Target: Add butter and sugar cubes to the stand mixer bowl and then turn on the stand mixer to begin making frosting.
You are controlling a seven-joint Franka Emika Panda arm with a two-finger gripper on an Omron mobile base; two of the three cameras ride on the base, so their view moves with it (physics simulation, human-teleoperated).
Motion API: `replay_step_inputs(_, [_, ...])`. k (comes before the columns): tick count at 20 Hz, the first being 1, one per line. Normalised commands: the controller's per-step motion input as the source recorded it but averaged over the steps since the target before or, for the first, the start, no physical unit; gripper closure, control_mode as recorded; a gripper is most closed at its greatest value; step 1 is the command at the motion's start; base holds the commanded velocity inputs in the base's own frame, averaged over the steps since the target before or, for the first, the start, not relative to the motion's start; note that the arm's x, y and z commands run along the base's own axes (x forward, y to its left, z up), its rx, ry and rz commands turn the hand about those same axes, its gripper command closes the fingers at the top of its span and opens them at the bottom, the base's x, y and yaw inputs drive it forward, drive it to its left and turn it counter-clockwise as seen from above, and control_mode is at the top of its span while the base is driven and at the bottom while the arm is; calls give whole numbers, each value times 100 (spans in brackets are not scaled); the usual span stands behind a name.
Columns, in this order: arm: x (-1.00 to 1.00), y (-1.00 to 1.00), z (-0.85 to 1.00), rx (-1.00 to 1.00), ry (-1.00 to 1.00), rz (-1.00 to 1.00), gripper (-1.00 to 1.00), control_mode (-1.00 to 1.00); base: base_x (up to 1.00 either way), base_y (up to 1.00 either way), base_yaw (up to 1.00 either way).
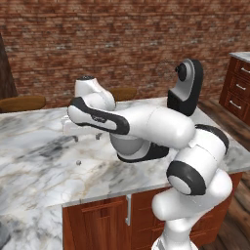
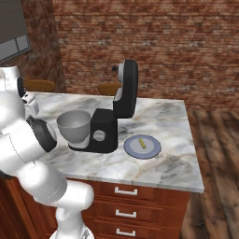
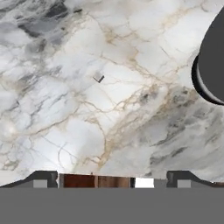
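From the left base view we see the white arm stretched leftward over the marble counter, its hand hovering above the stone with two small dark tips pointing down. A tiny whitish sugar cube lies alone on the counter just below and in front of that hand. The grey stand mixer bowl sits partly hidden behind the forearm, and the mixer's tall black-and-grey curved head stands further back to the right.

From the right base view we find the stand mixer, its body squat and black with a round grey knob on its side, holding the bowl at its left. Just right of the mixer lies a round grey-blue plate with the pale-yellow butter resting on it. The curved head rises directly from the mixer.

From the hand view we look straight down at the marble. The jaws stand released, wide apart, with nothing between them. The sugar cube appears as a small grey-white speck above them, well clear of both tips. The dark edge of the mixer shows at the right edge.
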Motion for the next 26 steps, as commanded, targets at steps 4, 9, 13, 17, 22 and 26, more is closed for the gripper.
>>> replay_step_inputs(4, [0, 30, -73, -8, 0, 26, -100, -100, 0, 0, 0])
replay_step_inputs(9, [7, 5, -59, -2, -14, 17, -100, -100, 0, 0, 0])
replay_step_inputs(13, [32, 0, -49, 0, -14, 9, -100, -100, 0, 0, 0])
replay_step_inputs(17, [33, 0, -46, 0, -5, 8, -100, -100, 0, 0, 0])
replay_step_inputs(22, [23, 6, -35, 0, 0, 6, -100, -100, 0, 0, 0])
replay_step_inputs(26, [25, 14, -16, 0, 0, 3, -100, -100, 0, 0, 0])
